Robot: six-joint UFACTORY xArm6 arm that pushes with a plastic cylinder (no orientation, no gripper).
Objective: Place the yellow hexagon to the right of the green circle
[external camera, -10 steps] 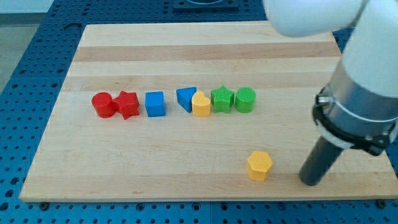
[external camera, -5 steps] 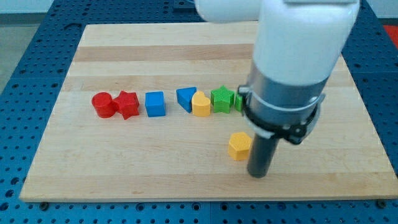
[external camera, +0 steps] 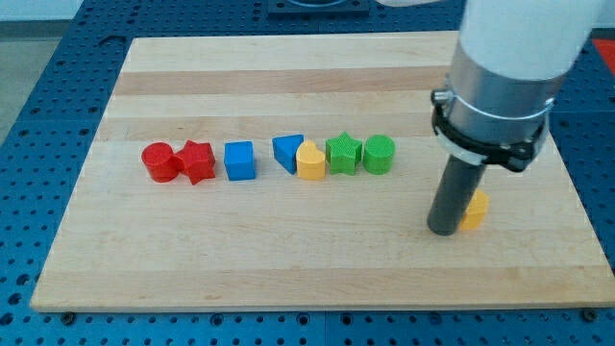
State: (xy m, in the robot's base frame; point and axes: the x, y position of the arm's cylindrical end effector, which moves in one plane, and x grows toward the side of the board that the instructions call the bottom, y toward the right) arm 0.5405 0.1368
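The yellow hexagon [external camera: 474, 210] lies toward the view's lower right, partly hidden behind my rod. My tip [external camera: 443, 230] rests on the board just to the hexagon's left and seems to touch it. The green circle [external camera: 379, 154] stands at the right end of a row of blocks, up and to the left of the hexagon, about a hundred pixels away. The arm's big white and grey body fills the view's upper right.
The row runs from left to right: red circle [external camera: 158, 160], red star [external camera: 197, 160], blue cube [external camera: 240, 160], blue triangle [external camera: 287, 151], yellow heart [external camera: 309, 161], green star [external camera: 343, 153]. The wooden board [external camera: 288, 259] ends near the view's bottom and right.
The yellow hexagon has gone from the lower middle first left, then far to the right and slightly up. My tip swung from its right, in under it, and now stands at its left.
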